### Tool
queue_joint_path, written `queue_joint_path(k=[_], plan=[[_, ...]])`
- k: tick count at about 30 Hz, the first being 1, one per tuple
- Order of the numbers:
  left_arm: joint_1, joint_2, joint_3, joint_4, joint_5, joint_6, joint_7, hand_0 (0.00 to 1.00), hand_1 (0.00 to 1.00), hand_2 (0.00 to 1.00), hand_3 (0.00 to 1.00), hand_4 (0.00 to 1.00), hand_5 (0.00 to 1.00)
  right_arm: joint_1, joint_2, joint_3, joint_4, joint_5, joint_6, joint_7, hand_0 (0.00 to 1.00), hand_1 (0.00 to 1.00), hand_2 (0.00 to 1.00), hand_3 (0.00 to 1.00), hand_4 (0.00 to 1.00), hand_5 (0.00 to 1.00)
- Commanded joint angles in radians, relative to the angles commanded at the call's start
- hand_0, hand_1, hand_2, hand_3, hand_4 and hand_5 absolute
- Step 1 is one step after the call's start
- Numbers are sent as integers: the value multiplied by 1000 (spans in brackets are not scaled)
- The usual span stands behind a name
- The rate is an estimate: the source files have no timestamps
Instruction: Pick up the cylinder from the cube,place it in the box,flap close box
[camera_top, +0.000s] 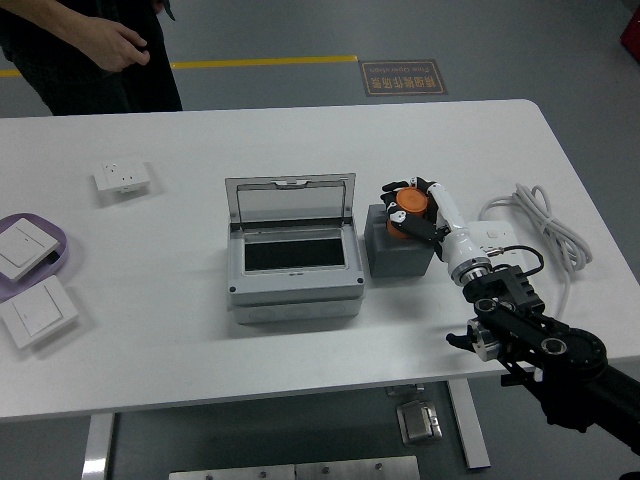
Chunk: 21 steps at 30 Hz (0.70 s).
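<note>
An orange cylinder (409, 206) sits at the top of a dark grey cube (399, 248) right of centre. My right hand (412, 209) reaches in from the lower right, its black-tipped fingers wrapped around the cylinder. Just left of the cube stands a grey box (293, 260) with its clear lid (290, 201) raised upright at the back and a dark interior showing. My left arm is out of view.
A white cable and socket (527, 225) lie right of the cube. A white outlet (122, 177) lies at the left, and switch plates (38, 313) with a purple tray (45, 262) at the far left edge. A person in dark clothes (92, 50) stands at the far left.
</note>
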Motion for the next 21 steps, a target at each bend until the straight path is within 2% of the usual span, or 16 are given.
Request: queue_joint_path(k=[3,4,14,21], plan=[[0,-1,0,-1,0,1,-1,646,649,681,712,728,338,1,1,0,-1,10,-4,10,668,573,484,474,140,2],[0,-1,0,-1,0,1,-1,646,649,680,713,728,338,1,1,2,-1,13,-5,13,624,542,466,410,57,2],[3,-2,-4,0,2,2,-2,646,649,680,713,729,338,8,-12,67,33,14,-22,27,628,533,464,397,69,2],[5,-4,-4,1,1,2,-3,646,650,680,712,728,338,-26,-31,146,149,-62,-59,1,633,532,461,392,74,2]])
